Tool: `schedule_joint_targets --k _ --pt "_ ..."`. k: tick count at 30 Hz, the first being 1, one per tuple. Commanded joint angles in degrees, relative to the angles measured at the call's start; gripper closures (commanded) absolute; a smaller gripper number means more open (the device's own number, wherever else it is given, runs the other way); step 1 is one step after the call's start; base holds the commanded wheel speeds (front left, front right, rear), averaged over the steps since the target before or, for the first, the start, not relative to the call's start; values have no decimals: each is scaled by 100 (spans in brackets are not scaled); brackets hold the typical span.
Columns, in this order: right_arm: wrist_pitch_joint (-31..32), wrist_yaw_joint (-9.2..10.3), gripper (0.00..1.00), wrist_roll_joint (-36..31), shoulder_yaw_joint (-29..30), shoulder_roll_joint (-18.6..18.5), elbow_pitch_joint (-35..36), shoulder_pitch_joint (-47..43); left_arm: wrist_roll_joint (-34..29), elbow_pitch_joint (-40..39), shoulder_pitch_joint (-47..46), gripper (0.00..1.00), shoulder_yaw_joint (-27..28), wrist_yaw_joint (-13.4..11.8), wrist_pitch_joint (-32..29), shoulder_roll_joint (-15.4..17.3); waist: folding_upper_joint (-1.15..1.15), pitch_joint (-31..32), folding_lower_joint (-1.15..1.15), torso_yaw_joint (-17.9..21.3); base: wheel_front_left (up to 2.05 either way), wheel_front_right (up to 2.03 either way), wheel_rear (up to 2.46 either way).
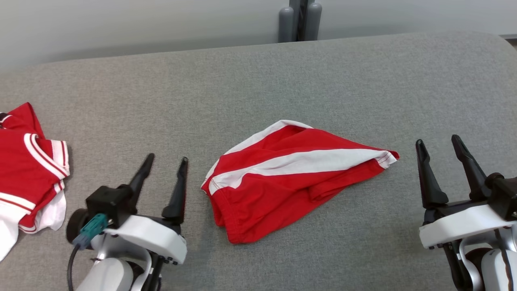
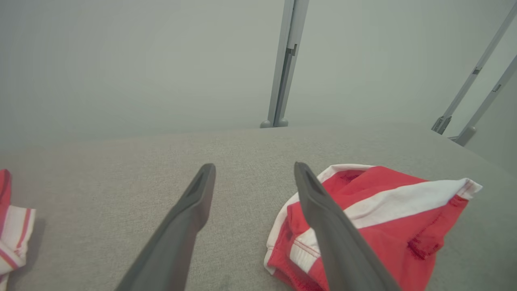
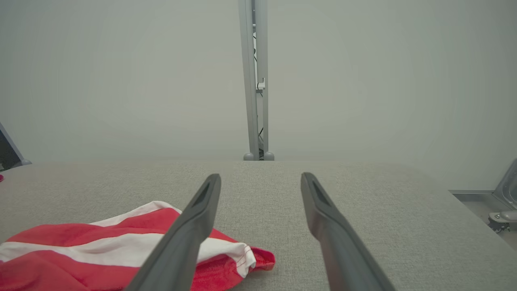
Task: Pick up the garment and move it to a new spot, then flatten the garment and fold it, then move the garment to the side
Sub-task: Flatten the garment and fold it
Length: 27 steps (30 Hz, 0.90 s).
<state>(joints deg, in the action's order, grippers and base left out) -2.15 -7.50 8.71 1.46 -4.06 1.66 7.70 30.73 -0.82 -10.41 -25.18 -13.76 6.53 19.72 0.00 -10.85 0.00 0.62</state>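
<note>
Red-and-white garment (image 1: 282, 178): crumpled, laid on the worktop (image 1: 282, 72) between the tools, nearer the left tool (image 1: 168, 157) than the right tool (image 1: 438, 140), touched by neither. Both tools: fingers spread wide, nothing held. A second garment (image 1: 28, 169), red and white, is heaped on the outer side of the left tool, apart from it. Worktop: grey woven covering. Grey posts (image 1: 301, 20) and a pale wall (image 1: 121, 24) are seen beyond the fingertips. The second garment is cut off at the picture edge; neither garment's type can be made out.

The garment (image 1: 274, 190) is red with white bands, the tabletop (image 1: 323, 81) plain grey
</note>
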Motion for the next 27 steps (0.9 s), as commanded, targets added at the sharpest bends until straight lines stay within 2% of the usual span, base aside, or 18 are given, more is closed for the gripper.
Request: schedule_joint_targets --k 1,7,15,16,17,18,19,27 --pt "18 2 0 38 -6 -7 -1 39 73 42 -79 0 -62 81 -121 9 0 -44 0 34 0 0 0" --pt "-43 3 0 82 -174 11 -145 55 589 355 -232 0 -404 486 -1073 -81 0 -147 0 198 0 0 0" --pt "-123 2 0 137 -202 50 -322 92 856 580 -334 0 -467 650 -1449 -63 0 -309 0 395 0 0 0" --pt "-132 2 0 138 -193 54 -337 94 886 583 -337 42 -471 675 -1486 -57 0 -324 0 406 0 0 0" --pt "-139 2 0 142 -190 57 -344 96 896 580 -344 57 -471 686 -1495 -43 0 -335 0 415 0 0 0" --pt "-132 2 0 149 -185 60 -355 99 904 572 -352 84 -469 702 -1492 -27 0 -352 0 424 0 0 0" --pt "-121 2 0 153 -184 60 -370 104 907 560 -364 100 -464 715 -1479 -20 0 -369 0 432 0 0 0" --pt "-38 2 0 169 -395 -164 -741 348 755 440 -473 100 -479 683 -1364 29 0 -484 0 346 0 0 0"
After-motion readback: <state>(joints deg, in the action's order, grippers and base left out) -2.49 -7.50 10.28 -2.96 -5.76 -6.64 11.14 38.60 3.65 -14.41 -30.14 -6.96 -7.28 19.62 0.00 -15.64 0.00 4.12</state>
